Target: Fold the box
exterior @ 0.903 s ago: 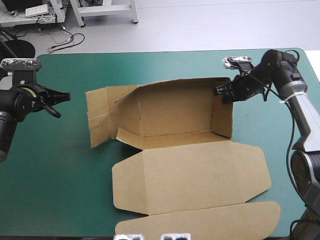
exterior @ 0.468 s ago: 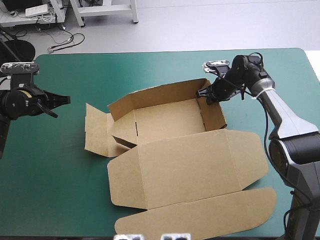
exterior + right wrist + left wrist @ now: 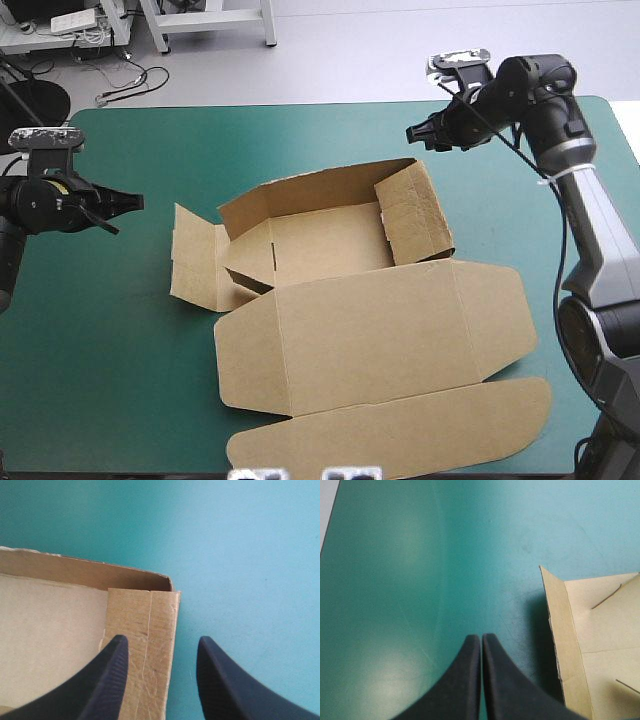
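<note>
Box [image 3: 350, 330] sits mid-desk [image 3: 100, 380], slightly turned, its lid panel flat toward me so the tray stays open for tucking. Its far wall is raised, the right wall [image 3: 415, 215] leans inward, and the left-end flap [image 3: 195, 255] lies out flat, not yet done. My right tool [image 3: 412, 133] hangs released above the far right corner, clear of the board; just before, it was down at that wall, pushing it in. My left tool [image 3: 135, 202], clenched on nothing, waits off the left end, as earlier.
</note>
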